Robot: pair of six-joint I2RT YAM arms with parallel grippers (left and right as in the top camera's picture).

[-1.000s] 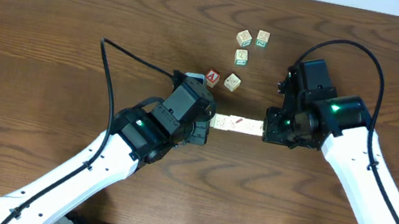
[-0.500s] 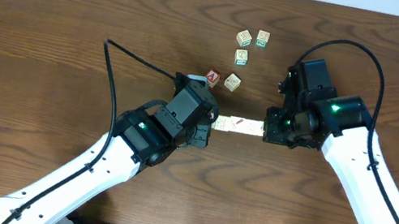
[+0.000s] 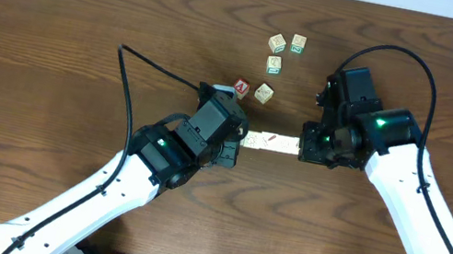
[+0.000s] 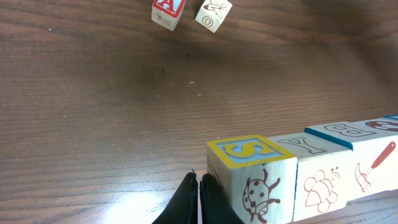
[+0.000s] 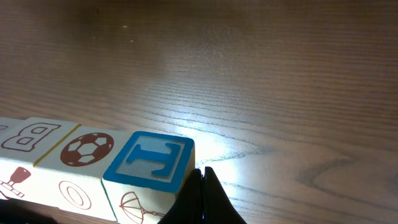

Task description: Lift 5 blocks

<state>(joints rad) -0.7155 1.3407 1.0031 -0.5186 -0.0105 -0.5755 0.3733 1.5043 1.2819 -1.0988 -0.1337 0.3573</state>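
Five alphabet blocks (image 3: 269, 140) sit end to end in a row above mid-table, squeezed between two closed pincers. The left gripper (image 4: 199, 194), fingers shut together, presses the end of the "S" block (image 4: 252, 155), which has a yellow-and-blue top and a ladybug on its side. Next come the "Y" block (image 4: 305, 144) over a bee and the "B" block (image 4: 345, 130) over a hammer. The right gripper (image 5: 203, 186), also shut with nothing between its fingers, butts the blue "I" block (image 5: 149, 158), neighbour to a soccer-ball block (image 5: 87, 149) with an "O" on its side. The row is clear of the wooden table (image 3: 59, 14). Beyond, a red "A" cube (image 3: 241, 88) lies beside a loose cube (image 4: 213, 14) marked "O".
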